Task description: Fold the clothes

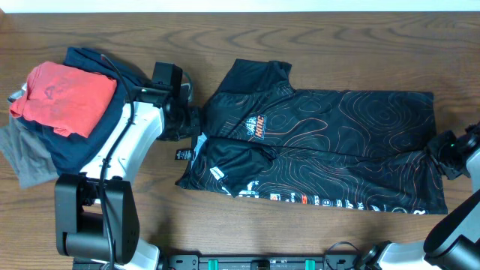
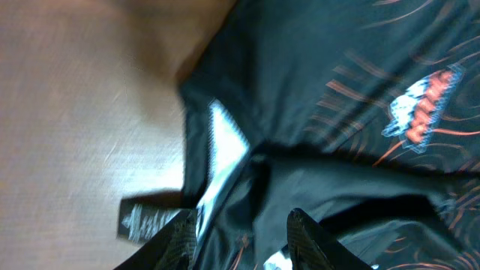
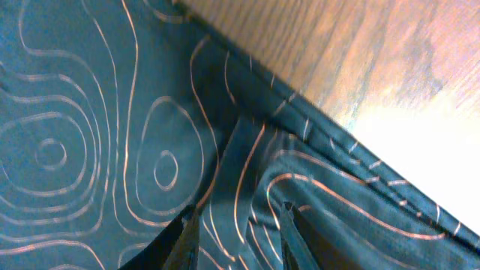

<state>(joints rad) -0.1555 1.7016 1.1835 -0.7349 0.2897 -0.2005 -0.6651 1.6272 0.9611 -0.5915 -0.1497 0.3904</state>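
The black jersey [image 1: 322,146] with orange contour lines lies spread across the table's middle, collar to the left, sponsor logos along its near edge. My left gripper [image 1: 189,124] is at the collar end. In the left wrist view its fingers [image 2: 244,240] stand apart, with dark jersey cloth [image 2: 315,90] between them. My right gripper [image 1: 444,152] is at the jersey's right edge. In the right wrist view its fingers [image 3: 236,240] stand apart astride a raised fold of the jersey [image 3: 112,112].
A pile of folded garments, red shirt [image 1: 64,94] on top of navy [image 1: 90,139] and grey [image 1: 30,161] ones, sits at the left. A small black tag [image 1: 184,155] lies beside the collar. Bare wood [image 1: 360,45] lies behind the jersey.
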